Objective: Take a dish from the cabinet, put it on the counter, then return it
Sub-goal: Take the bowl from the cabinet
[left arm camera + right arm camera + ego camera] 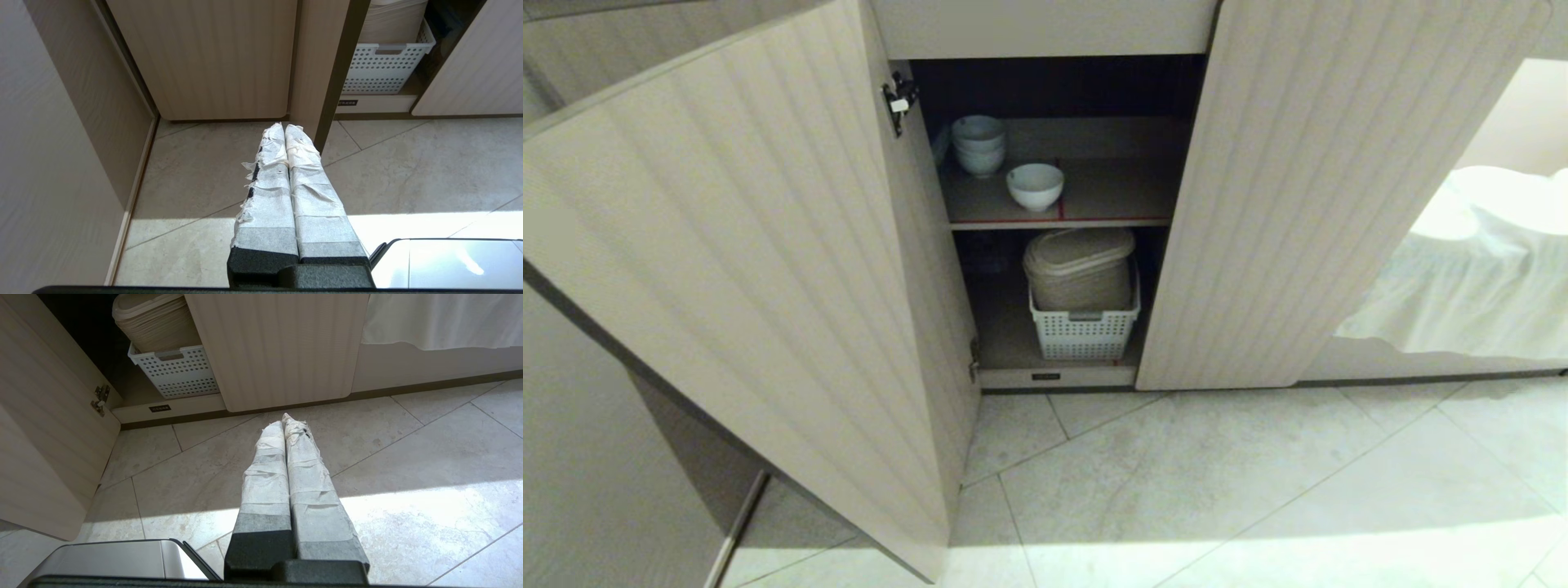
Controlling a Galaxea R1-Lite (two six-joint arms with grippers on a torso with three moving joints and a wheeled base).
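Observation:
The left fluted door of the low beige cabinet (1258,204) stands open. On its red-edged upper shelf sits the dish (1035,185), a small white bowl, alone near the front. A stack of similar white bowls (978,144) stands behind it to the left. Neither arm shows in the head view. My left gripper (284,127) hangs shut and empty above the floor tiles, pointing at the left door's edge. My right gripper (283,420) is shut and empty too, over the tiles in front of the right door. The counter is out of view.
On the bottom shelf a white perforated basket (1085,335) holds a beige lidded container (1081,265). The left door (735,269) swings far out over the tiled floor (1217,490). A white cloth (1478,261) hangs at the right. My base's shiny corner (449,263) shows low in both wrist views.

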